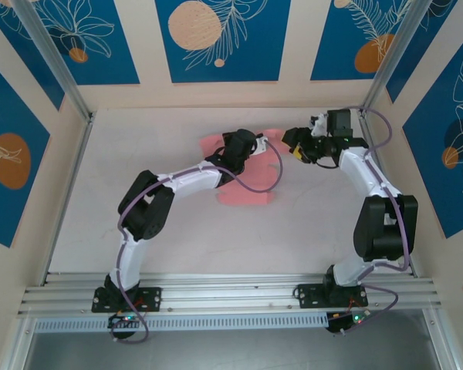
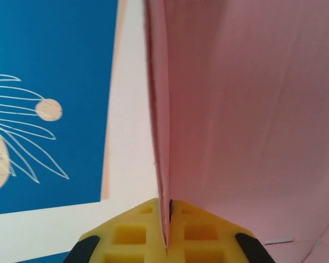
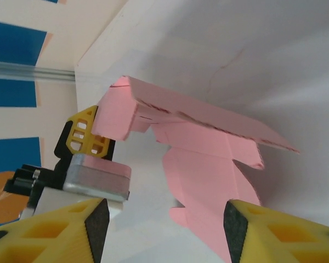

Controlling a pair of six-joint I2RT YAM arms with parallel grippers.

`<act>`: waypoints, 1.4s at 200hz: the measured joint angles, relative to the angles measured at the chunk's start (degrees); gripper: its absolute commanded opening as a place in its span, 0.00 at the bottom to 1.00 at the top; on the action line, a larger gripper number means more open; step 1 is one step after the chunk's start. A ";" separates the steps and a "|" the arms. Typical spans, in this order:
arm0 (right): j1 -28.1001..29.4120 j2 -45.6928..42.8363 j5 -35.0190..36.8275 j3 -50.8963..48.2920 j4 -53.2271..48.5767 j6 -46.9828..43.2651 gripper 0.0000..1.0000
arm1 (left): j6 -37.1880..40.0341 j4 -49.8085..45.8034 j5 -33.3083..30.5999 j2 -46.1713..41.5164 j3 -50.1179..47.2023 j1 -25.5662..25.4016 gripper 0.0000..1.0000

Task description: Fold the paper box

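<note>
Fold in progress: my left claw point(image 2: 168, 227) clenches the paper box point(image 3: 208, 142) edge, lower centre; my right claw point(image 3: 164, 224), released, should grasp the lower flap point(image 3: 208, 197).

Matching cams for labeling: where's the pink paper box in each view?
Top external: paper box upper centre, partly under the left arm.
Left wrist: right half of frame, edge pinched in the left hand.
Right wrist: centre, left end held up.
Shared landmark: the left hand's yellow fingers clamped on the box.
</note>
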 measured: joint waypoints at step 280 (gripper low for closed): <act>6.01 12.48 9.79 11.56 -9.81 -4.50 0.46 | 15.78 19.37 -5.53 7.52 -5.18 -0.72 0.00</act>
